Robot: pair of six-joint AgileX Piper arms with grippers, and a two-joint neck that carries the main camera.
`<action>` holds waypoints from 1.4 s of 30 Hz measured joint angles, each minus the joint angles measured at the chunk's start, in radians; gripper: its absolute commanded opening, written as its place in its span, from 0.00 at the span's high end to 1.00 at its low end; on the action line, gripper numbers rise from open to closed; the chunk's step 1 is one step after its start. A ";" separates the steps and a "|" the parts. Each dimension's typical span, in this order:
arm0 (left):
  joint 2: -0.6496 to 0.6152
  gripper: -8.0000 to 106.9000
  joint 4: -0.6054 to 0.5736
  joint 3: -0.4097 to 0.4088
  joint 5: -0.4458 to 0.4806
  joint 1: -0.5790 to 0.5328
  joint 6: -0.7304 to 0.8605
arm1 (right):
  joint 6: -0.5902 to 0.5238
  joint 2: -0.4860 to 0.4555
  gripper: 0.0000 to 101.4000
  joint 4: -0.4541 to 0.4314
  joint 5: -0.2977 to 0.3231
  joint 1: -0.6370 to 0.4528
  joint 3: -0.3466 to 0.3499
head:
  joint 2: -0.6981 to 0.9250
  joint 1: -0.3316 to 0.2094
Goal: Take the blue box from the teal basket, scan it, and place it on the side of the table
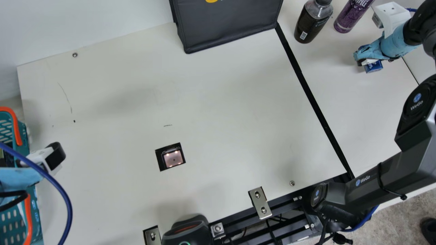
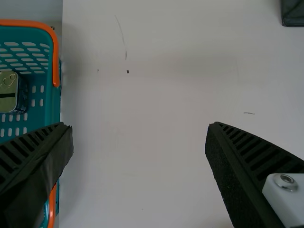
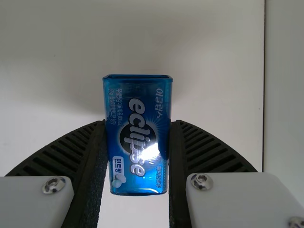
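"Black, ribbed right gripper (image 3: 138, 124) up front, pinched on both sides of the glossy blue oblong box (image 3: 137, 178)!"

"And that's across the long black strip (image 1: 314, 102) from the slotted teal plastic basket (image 2: 52, 104). Left gripper (image 2: 140, 125)?"

"Gaping wide, nothing in it, basket side of the strip!"

"What could spoil this?"

"Opening too high: the box might drop and topple. Swing carelessly and it could clip the dark plastic bottle (image 1: 308, 29), also beyond the strip!"

- "eclipse" and Korean "이클립스" on the blue box (image 3: 137, 135), right wrist view
- "민트향" on its small white label (image 3: 118, 166)
- "WeGo", twice, on the right arm (image 1: 381, 180), main view
- Purple bottle (image 1: 351, 17), main view: partly cut-off lettering, ending in "G"
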 measured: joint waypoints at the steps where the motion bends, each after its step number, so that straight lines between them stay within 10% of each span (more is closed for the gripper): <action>1: 0.000 0.15 0.000 0.000 0.000 0.000 0.000 | -0.007 0.006 1.00 0.004 -0.003 -0.001 -0.003 | 0.000 0.000; 20: 0.000 0.15 0.000 0.000 0.000 0.000 0.000 | -0.067 0.054 0.99 0.030 -0.038 -0.012 -0.016 | 0.000 0.000; 42: 0.000 0.15 0.000 0.000 0.000 0.000 0.000 | -0.066 0.073 0.26 0.032 -0.090 -0.024 0.003 | 0.000 0.000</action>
